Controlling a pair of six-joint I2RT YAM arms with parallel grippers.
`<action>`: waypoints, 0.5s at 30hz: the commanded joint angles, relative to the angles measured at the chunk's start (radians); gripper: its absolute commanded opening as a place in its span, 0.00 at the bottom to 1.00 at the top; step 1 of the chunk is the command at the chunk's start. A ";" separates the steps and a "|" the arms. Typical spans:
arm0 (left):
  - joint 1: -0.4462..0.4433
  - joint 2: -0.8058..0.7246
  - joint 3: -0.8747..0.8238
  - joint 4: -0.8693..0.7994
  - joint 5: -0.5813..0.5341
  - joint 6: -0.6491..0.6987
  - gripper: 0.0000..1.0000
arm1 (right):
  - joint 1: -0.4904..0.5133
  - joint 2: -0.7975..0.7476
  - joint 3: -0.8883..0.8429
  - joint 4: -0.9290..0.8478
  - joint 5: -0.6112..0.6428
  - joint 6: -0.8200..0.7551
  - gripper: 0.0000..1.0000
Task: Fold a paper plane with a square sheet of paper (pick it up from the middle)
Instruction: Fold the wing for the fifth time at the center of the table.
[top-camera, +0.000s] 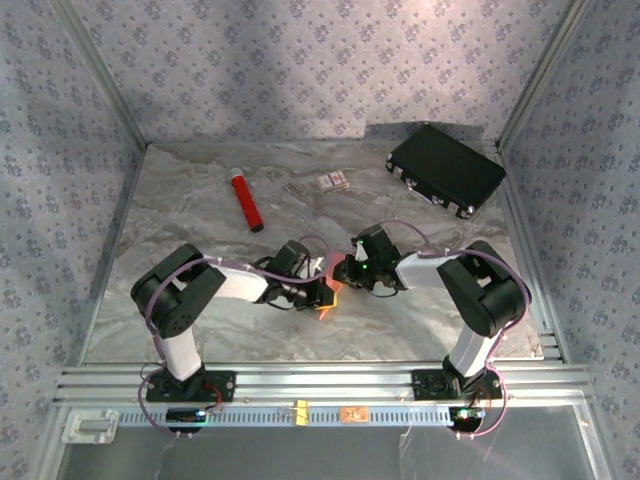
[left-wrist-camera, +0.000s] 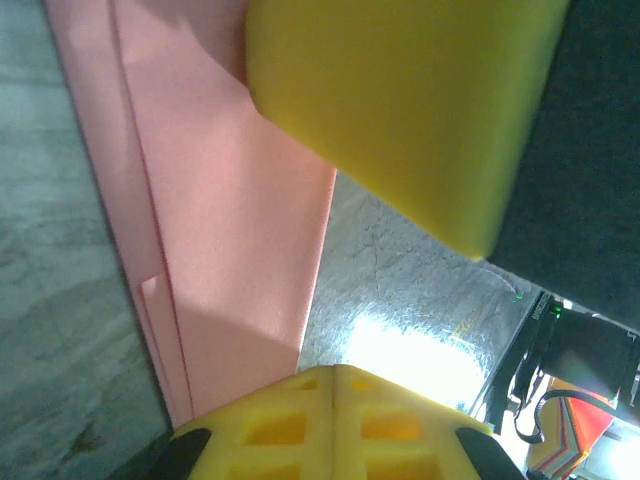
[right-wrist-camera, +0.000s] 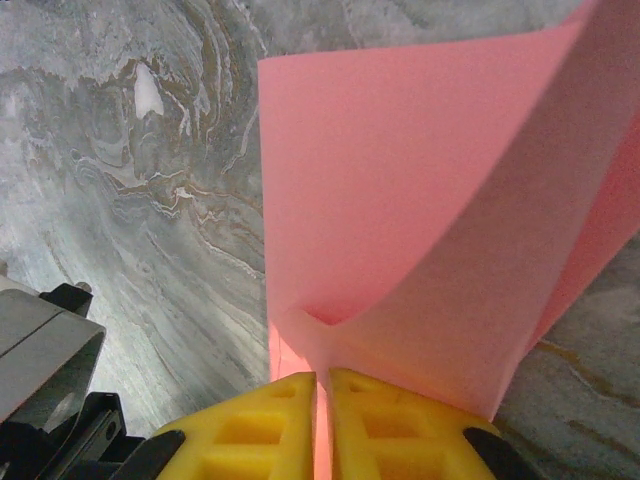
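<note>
Mid-fold, arms meeting at the centre of the worktop (top-camera: 200, 200). Right fingers (right-wrist-camera: 265, 425) are clamped on the sheet of paper (right-wrist-camera: 400, 190), which curls up off the marble (creases visible along one side). Left fingers (left-wrist-camera: 275, 430) are closed at its edge; whether they pinch it is unclear. Next, I'd judge: lay the flap square and press.

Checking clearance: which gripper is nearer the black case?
Right. The right gripper, pinching the paper, sits below-left of the case in the top view; the left gripper lies farther that way.
</note>
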 joint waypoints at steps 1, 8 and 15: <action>-0.023 -0.004 -0.055 -0.056 -0.010 0.015 0.01 | 0.008 0.065 -0.036 -0.126 0.101 -0.004 0.14; -0.034 -0.052 -0.107 -0.090 -0.024 0.028 0.01 | 0.007 0.062 -0.034 -0.132 0.103 -0.006 0.14; -0.043 -0.125 -0.129 -0.205 -0.032 0.087 0.01 | 0.005 0.060 -0.033 -0.140 0.105 -0.008 0.14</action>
